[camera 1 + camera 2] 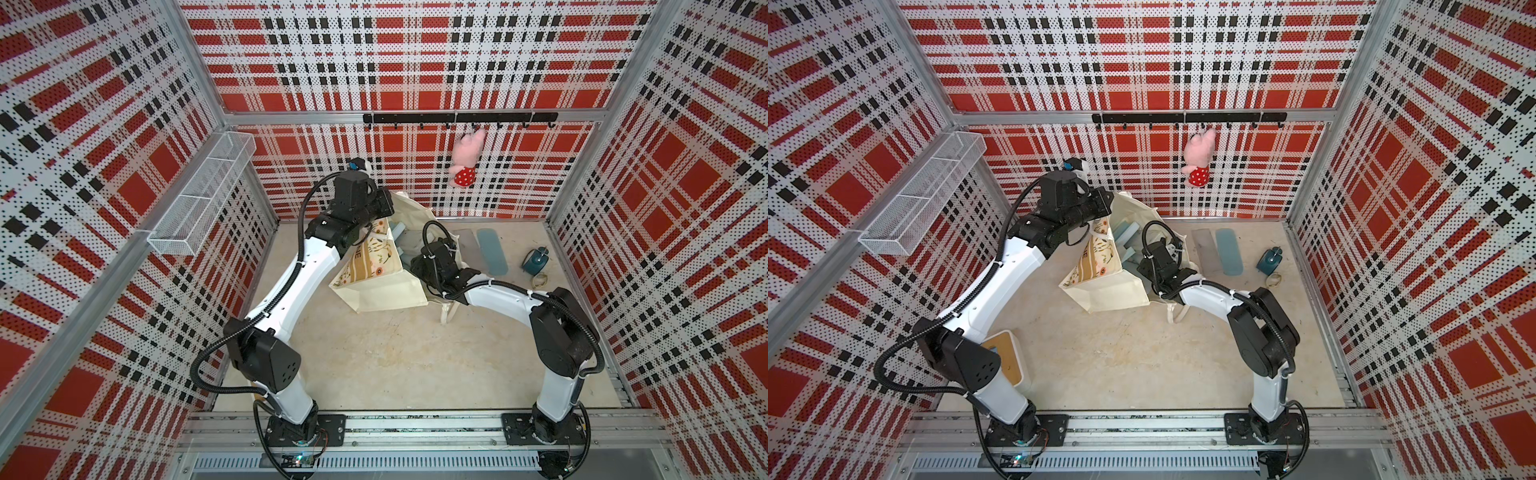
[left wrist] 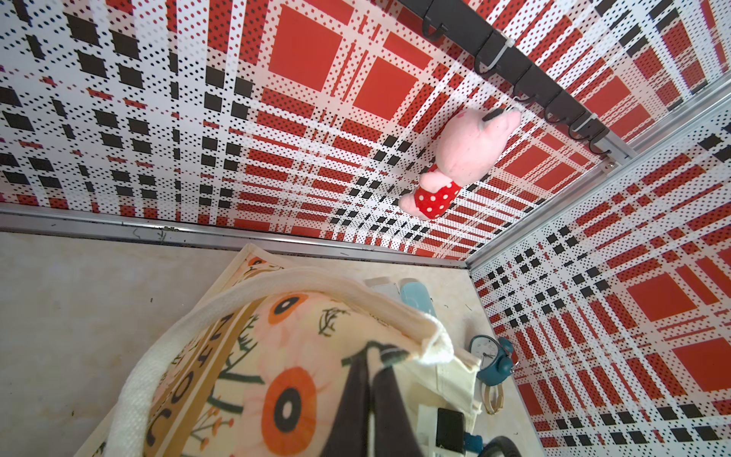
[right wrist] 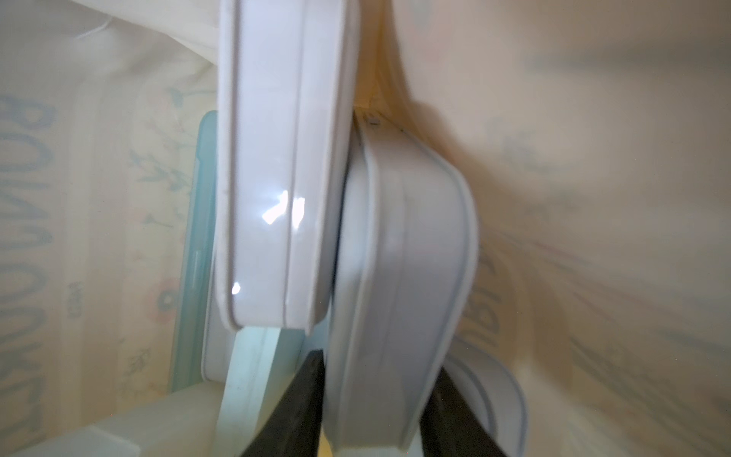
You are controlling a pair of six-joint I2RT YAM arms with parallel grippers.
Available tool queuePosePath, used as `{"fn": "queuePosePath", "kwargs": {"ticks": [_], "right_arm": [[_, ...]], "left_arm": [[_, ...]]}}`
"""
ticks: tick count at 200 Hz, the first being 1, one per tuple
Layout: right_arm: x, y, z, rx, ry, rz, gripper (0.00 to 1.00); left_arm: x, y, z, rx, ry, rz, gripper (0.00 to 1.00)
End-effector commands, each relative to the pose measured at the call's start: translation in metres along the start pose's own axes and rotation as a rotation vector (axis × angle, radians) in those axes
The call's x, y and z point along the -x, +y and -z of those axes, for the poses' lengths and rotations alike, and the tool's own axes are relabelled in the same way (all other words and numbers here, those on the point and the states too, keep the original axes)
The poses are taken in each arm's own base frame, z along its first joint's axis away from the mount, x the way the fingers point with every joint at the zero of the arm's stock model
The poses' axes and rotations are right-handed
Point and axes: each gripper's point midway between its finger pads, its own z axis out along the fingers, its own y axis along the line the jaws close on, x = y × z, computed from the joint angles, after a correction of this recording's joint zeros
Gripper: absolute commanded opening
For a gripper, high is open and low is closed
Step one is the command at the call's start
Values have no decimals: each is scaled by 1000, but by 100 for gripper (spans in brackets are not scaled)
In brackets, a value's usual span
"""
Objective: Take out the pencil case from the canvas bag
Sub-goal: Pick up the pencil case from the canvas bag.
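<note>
The canvas bag (image 1: 382,286) (image 1: 1108,291) stands mid-table, mouth pulled open. My left gripper (image 2: 370,352) is shut on its flower-printed upper rim (image 2: 277,356), next to the padded white handle (image 2: 130,395), and holds it up. My right gripper (image 3: 379,362) is deep inside the bag, so both top views show only its wrist (image 1: 432,257). Its two dark fingers press on either side of a pale grey pencil case (image 3: 399,257). A white case (image 3: 277,178) and a teal one (image 3: 205,198) lie beside it. Teal cases (image 1: 1125,241) show through the mouth.
On the table right of the bag lie a grey case (image 1: 467,245), a blue case (image 1: 492,251), a teal alarm clock (image 1: 536,259) and a band (image 1: 539,281). A pink plush (image 1: 467,158) hangs from the hook rail. A wire basket (image 1: 203,191) is on the left wall.
</note>
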Motion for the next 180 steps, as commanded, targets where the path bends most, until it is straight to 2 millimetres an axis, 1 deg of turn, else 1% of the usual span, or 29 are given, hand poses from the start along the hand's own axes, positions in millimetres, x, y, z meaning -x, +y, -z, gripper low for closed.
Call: {"fn": "queuePosePath", "kwargs": {"ticks": [1,25,44,82,122,147,180], "right_arm": [[10,2,11,7,-26,-1,34],[15,6,22,21,-32,2,31],[19,9,34,38,-40,7,30],[20,3,56,31,-37,27,27],[22,-4,81,45,-45,22,25],[26,-5,99,63,-58,31,25],[30,-3,115,79,-63,61,23]], "left_arm": [[91,-60,69,-199,-316,-14,0],[93,-52,67,-178,-320,-18,0],[94,-44,65,-159,-322,-18,0],[92,-31,61,-133,-318,-18,0],[91,-24,60,-118,-317,-20,0],[91,-20,60,-114,-319,-20,0],[92,-16,59,-107,-320,-19,0]]}}
